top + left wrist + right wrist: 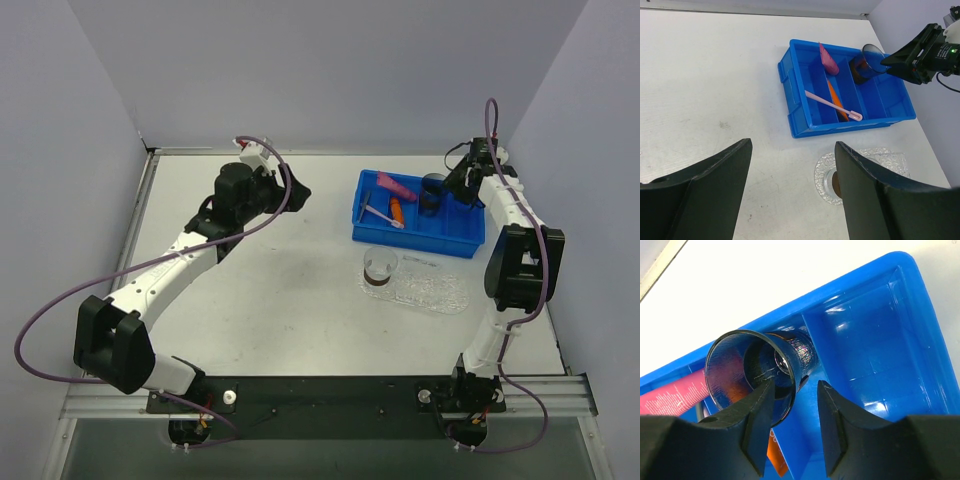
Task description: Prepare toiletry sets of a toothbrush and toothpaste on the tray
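Starting at the left of the overhead view, my left end effector (290, 188) hangs over the bare bench (280, 280), fingers spread wide with nothing between them. I leave it parked.

Moving right, the blue bin (465, 243) sits in the upper right. In its left compartments lie the toothbrush (380, 213), the pink toothpaste tube (393, 183) and the orange toothpaste tube (397, 210). None of them is on the tray (440, 293), which lies just below the bin and carries only a clear cup (380, 268) at its left end.

Further right, a dark cup (740, 365) leans tilted in the bin. My right end effector (795, 387) straddles its wall with the fingers partly apart, one across the mouth and one outside. I cannot tell whether they actually pinch it.

To do this well, I judge I need a firm bite low on the wall before lifting. Then I raise it straight up, clear of the divider and bin rim and away from the tubes. I level it before setting it upright beside the clear cup.
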Available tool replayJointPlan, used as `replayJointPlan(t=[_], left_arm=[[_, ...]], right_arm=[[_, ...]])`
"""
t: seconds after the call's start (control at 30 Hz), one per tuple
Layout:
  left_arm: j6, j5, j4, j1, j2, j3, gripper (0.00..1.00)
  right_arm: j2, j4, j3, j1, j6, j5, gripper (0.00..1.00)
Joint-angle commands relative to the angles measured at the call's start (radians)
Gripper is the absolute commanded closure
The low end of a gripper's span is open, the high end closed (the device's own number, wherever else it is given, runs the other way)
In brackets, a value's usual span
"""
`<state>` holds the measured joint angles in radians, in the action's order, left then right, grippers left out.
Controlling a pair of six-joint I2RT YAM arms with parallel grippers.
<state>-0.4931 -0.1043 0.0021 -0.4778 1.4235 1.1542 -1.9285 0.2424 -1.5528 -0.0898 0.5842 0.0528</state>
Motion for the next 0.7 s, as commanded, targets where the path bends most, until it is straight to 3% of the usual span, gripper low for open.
replayJointPlan(t=[0.0, 0.27, 0.4, 0.67], left_arm=[[-0.004, -0.015, 0.016, 0.011, -0.001, 0.05, 0.23], [-0.004, -0.025, 0.019, 0.022, -0.008, 0.038, 0.23], [-0.004, -0.021, 0.019, 0.027, -0.021, 0.022, 0.23], [-0.007, -0.025, 0.021, 0.038, -0.029, 0.015, 0.23]], right_arm=[[-0.024, 0.005, -0.036, 0.009, 0.014, 0.005, 0.66], [-0.043, 0.012, -0.032, 0.016, 0.014, 0.018, 0.67], [-0.055, 0.014, -0.038, 0.021, 0.014, 0.027, 0.74], [-0.046, 0.014, -0.059, 0.027, 0.003, 0.038, 0.97]])
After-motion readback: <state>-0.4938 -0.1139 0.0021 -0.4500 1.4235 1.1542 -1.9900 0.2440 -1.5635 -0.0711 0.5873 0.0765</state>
